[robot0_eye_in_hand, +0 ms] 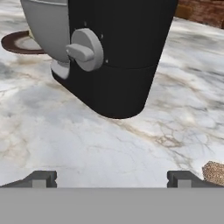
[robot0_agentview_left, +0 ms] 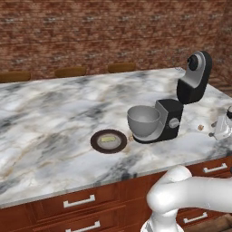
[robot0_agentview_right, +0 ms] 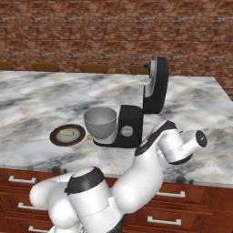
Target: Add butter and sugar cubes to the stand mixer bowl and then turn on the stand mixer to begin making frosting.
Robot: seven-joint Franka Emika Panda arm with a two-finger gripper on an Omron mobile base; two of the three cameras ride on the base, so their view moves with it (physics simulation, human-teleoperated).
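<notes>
Left base view: marble counter [robot0_agentview_left: 54, 108], brick wall [robot0_agentview_left: 90, 31] behind, wooden drawers [robot0_agentview_left: 81, 206] below.

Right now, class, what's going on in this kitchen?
A white robot arm is working at a marble counter and holds nothing. Its hand is open, low over the counter, facing the silver knob on the black stand mixer, whose head is tilted up. The grey stand mixer bowl sits on the mixer's base and looks empty. The butter lies on a dark brown plate left of the bowl. A small brown cube lies by the hand.
</notes>
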